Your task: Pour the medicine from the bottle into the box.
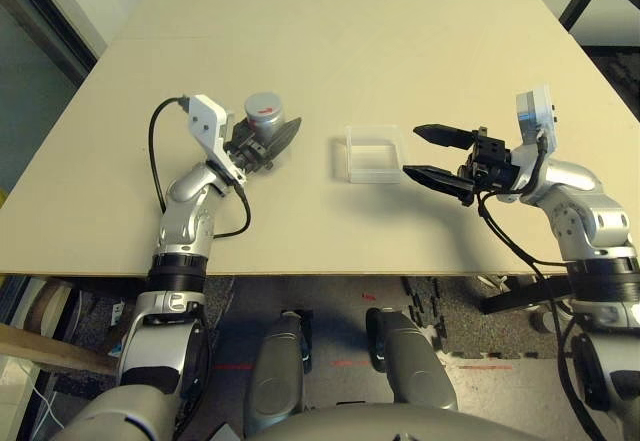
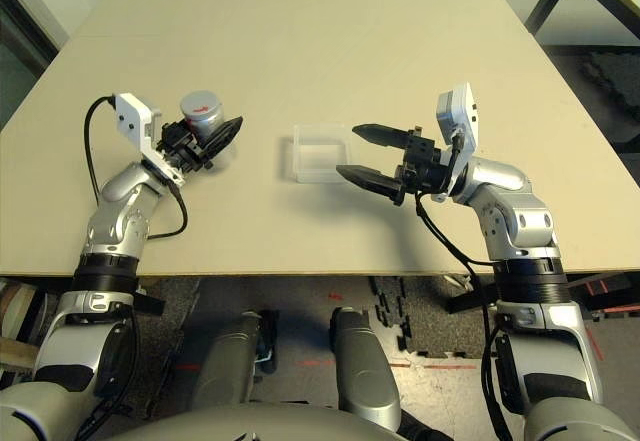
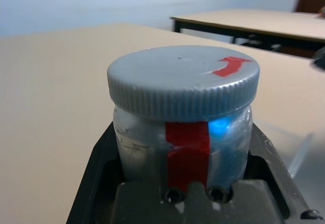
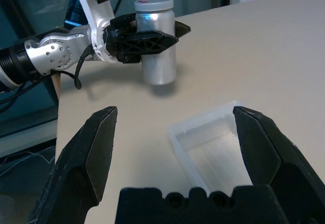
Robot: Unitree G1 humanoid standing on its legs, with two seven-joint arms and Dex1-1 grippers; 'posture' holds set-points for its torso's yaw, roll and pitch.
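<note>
I hold the capped silver-grey metal bottle [image 1: 265,114] in left pincer [image 1: 268,143] | right pincer [image 1: 432,153] wide beside clear plastic box [image 1: 373,154], ready to uncap.

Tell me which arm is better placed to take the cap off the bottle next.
The right, probably. The left gripper is shut on the bottle, whose grey cap is still on. The right gripper is open and free, beside the box.
</note>
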